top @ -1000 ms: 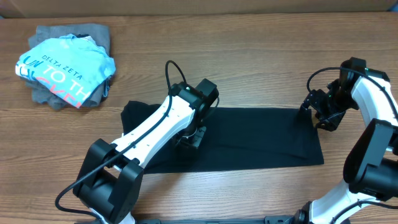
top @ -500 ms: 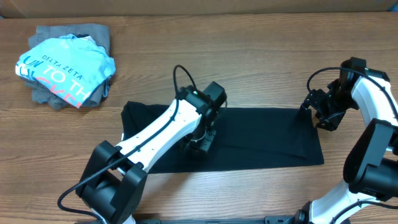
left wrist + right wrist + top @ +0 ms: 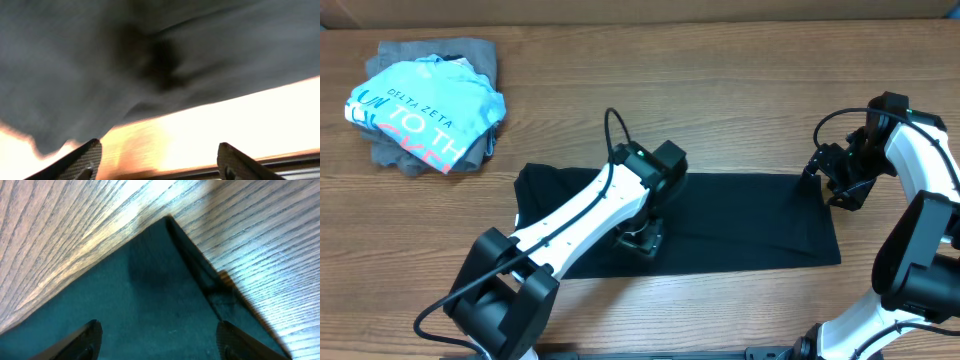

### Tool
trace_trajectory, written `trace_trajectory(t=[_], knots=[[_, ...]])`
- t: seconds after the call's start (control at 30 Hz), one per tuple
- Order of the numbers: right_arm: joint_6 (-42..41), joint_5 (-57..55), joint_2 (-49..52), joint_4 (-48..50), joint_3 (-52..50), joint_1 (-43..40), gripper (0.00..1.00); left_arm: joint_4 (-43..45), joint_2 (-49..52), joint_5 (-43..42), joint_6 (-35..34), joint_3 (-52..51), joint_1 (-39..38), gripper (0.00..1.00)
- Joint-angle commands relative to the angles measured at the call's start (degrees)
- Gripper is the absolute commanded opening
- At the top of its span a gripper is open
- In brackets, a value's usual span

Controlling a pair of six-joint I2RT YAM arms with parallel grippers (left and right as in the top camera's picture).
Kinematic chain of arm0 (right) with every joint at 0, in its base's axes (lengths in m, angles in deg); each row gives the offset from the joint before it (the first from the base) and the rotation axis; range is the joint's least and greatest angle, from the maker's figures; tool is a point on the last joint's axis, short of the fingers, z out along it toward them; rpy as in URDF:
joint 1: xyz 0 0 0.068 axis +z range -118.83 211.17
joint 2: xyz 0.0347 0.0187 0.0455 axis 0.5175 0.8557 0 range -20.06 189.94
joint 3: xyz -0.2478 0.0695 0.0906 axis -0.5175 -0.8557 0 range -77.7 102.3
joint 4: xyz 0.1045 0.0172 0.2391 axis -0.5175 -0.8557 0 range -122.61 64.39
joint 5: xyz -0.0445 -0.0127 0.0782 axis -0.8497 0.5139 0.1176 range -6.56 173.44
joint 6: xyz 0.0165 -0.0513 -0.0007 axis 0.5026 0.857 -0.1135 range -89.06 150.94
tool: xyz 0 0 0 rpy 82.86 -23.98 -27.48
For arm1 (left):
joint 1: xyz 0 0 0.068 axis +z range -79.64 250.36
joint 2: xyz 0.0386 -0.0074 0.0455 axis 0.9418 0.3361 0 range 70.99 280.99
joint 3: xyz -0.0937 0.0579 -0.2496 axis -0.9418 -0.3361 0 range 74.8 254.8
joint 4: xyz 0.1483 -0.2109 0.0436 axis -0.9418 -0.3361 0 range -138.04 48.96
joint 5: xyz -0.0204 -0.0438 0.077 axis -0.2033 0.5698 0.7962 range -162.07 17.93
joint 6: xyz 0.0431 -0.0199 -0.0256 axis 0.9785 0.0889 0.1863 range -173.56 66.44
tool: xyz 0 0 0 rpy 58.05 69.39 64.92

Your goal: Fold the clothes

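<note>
The clothes (image 3: pixel 750 225), a black T-shirt, lie folded into a long flat strip across the middle of the table. My left gripper (image 3: pixel 642 240) hovers low over the strip's front half. In the left wrist view its fingers (image 3: pixel 84 160) stand wide apart with nothing between them, black cloth (image 3: pixel 150 60) above and bright table below. My right gripper (image 3: pixel 832 188) sits at the strip's far right corner. In the right wrist view it is open (image 3: pixel 159 342) just over the cloth (image 3: pixel 150 295), whose corner points away from it.
A light blue printed shirt (image 3: pixel 425 110) lies crumpled on a grey garment (image 3: pixel 470 55) at the back left. Bare wooden table (image 3: pixel 720 90) surrounds the strip. The front table edge runs close under the arm bases.
My left gripper slid rightward over the black shirt, then opened. The right arm has stayed put, open.
</note>
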Motion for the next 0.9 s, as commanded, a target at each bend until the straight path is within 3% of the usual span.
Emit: trace_trajectory(t=[0.0,0.3,0.53,0.63,0.87], knots=[[0.07,-0.46,-1.44,0.17,-0.07,-0.22,0.76,-3.89,-1.14,8.33,-6.40,0.07,3.37,0.71],[0.24,-0.48,-1.44,-0.26,-0.07,-0.22,0.76,-3.85,-1.14,8.00,-11.47,-7.56,8.41,0.68],[0.22,-0.46,-1.44,0.28,-0.07,-0.22,0.77,-0.07,-1.14,7.34,-14.75,-12.76,12.33,0.41],[0.22,-0.46,-1.44,0.42,-0.07,-0.22,0.77,2.56,-1.14,8.39,-15.23,-14.12,12.68,0.25],[0.13,-0.44,-1.44,0.70,-0.07,-0.22,0.77,3.74,-1.14,8.09,-15.34,-14.36,12.68,0.04]])
